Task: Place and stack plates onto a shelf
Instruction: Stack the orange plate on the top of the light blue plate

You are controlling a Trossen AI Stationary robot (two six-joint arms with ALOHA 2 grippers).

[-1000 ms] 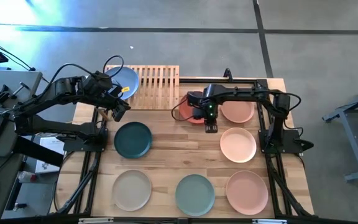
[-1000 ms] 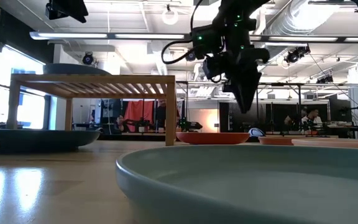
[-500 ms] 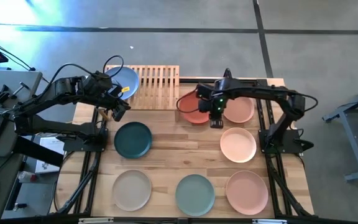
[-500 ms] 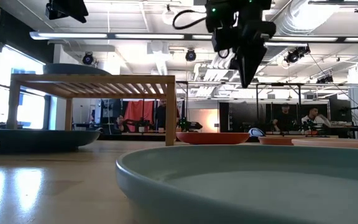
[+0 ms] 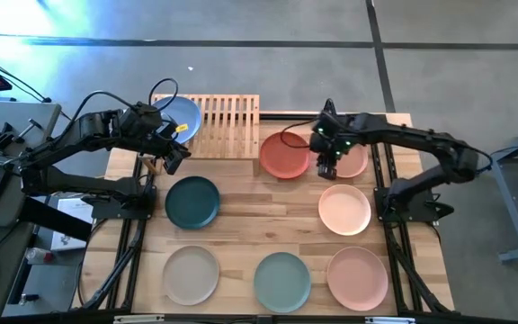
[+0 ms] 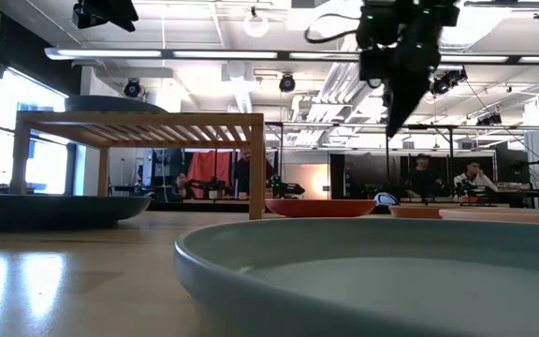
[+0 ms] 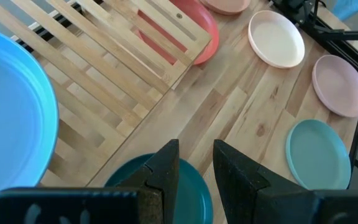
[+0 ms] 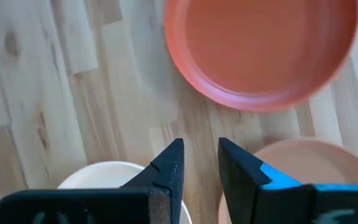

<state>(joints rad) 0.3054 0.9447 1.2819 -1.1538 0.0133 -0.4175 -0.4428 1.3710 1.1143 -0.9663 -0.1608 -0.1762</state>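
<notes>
the right gripper has swung off the red plate toward the pink plates, its fingers close together and holding nothing. the red plate sits uncovered on the table, just beside the shelf, so it looks not yet picked. the blue plate lies on the shelf. the left gripper hangs narrow and empty above the teal plate.
</notes>
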